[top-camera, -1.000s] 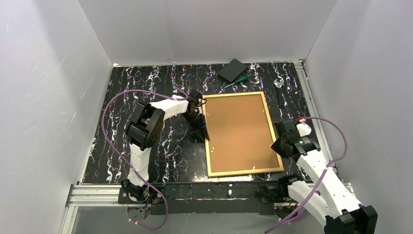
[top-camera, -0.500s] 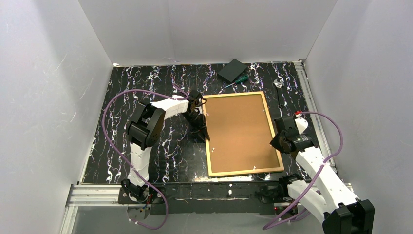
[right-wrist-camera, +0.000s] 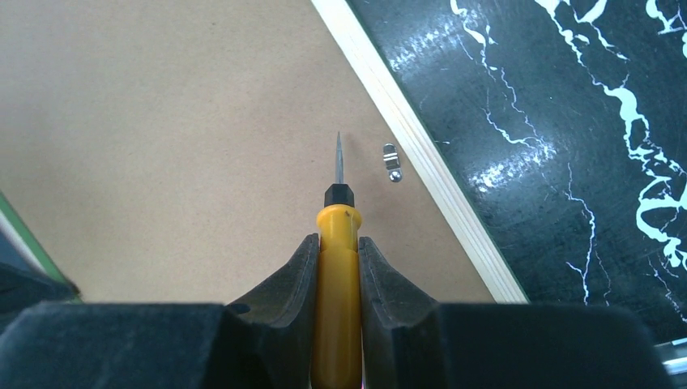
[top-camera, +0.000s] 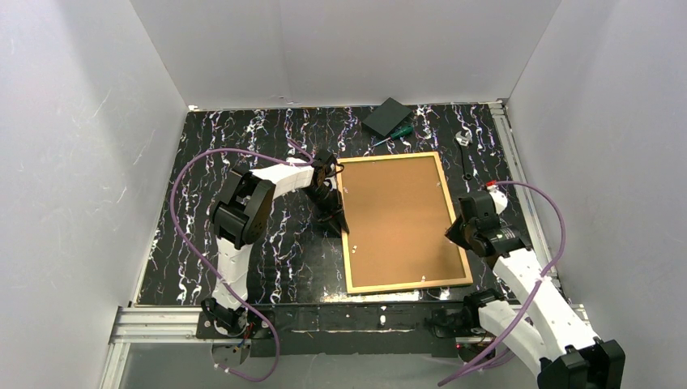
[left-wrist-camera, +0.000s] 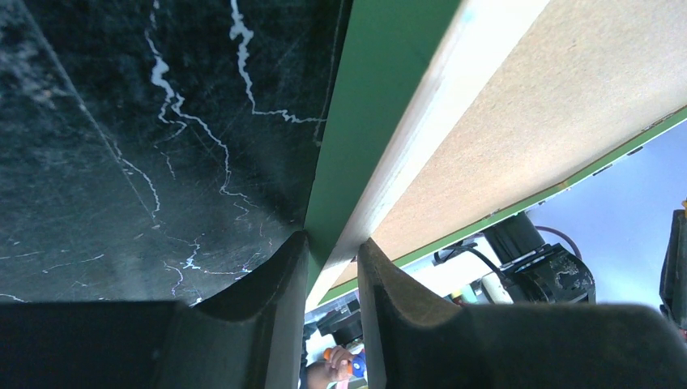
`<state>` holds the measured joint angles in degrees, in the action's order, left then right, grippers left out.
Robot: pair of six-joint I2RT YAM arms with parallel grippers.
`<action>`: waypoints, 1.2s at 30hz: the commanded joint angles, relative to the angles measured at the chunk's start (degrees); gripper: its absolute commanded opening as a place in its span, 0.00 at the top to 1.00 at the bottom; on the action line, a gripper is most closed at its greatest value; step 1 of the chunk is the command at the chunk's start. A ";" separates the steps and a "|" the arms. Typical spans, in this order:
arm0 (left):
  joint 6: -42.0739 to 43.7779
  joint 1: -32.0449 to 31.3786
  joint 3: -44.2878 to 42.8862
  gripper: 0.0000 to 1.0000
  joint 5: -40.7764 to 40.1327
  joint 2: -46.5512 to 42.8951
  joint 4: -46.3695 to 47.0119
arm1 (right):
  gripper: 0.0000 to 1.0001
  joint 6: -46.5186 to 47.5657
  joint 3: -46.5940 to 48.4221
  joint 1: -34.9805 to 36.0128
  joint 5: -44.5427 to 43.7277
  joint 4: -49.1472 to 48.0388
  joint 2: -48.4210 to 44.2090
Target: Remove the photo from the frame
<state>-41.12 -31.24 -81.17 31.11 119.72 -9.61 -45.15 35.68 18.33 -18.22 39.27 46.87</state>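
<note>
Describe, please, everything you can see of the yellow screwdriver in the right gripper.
The screwdriver has a glossy yellow, plastic-looking handle, a black collar and a thin metal shaft tapering to a fine tip. The right gripper has its fingers shut on the handle, one on each side. It points out over the brown backing board, its tip just beside a small metal clip near the light wood edge of the frame. Whether the tip touches the board cannot be told.
</note>
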 commanded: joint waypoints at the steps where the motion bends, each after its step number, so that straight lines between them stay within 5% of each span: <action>1: -0.40 -0.31 0.48 1.00 0.00 1.70 -7.19 | 0.99 2.52 3.25 -0.31 -0.36 -0.83 -2.94; 19: -0.86 -0.31 0.01 1.00 0.51 1.95 -7.61 | 0.99 10.51 19.40 -9.35 6.40 -9.65 25.06; 36: -0.87 -0.31 -0.41 1.00 0.94 4.04 -8.06 | 0.99 12.52 27.39 -12.82 10.62 -12.61 40.05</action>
<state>-41.15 -31.11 -82.15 32.16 120.73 -10.61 -34.02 60.20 6.42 -9.10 28.49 86.08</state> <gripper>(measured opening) 0.248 0.261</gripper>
